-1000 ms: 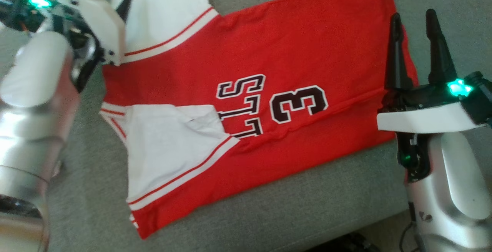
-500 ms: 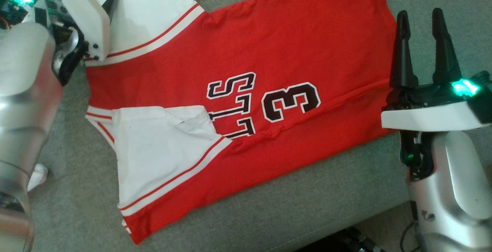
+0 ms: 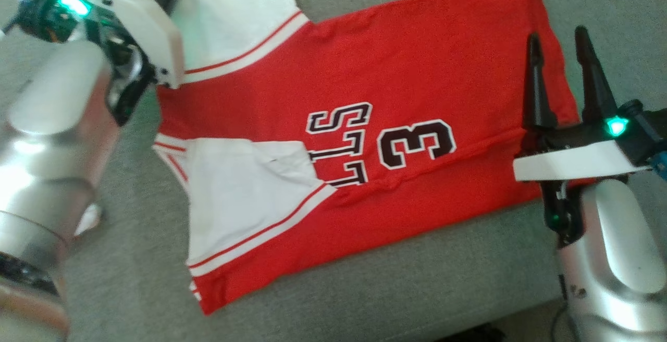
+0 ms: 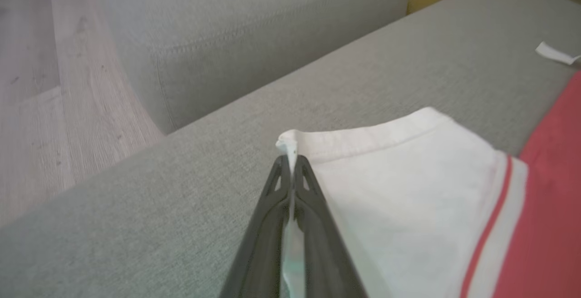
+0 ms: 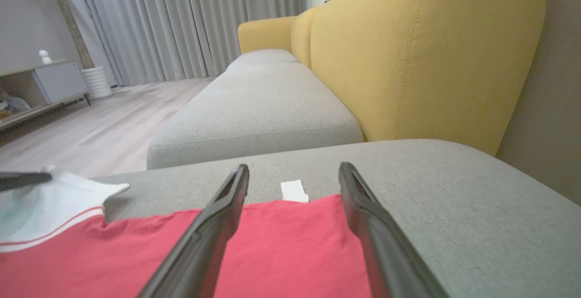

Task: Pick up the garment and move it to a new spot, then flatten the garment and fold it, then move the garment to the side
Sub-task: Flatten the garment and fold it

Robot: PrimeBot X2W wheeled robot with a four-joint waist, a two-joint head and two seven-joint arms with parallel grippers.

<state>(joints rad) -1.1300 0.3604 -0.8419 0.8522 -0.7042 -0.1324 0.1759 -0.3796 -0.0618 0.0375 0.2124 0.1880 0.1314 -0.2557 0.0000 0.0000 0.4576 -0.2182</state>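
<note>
Garment is spread on sofa. Its white sleeve corner is clamped between the closed fingers of left gripper. Right gripper is held apart, with the garment's red end under its fingers.

We note soft, even daylight, shadows faint. Glare whitens the left forearm; head view slightly smeared. Wrist views blur near fingers and bend at edges.
</note>
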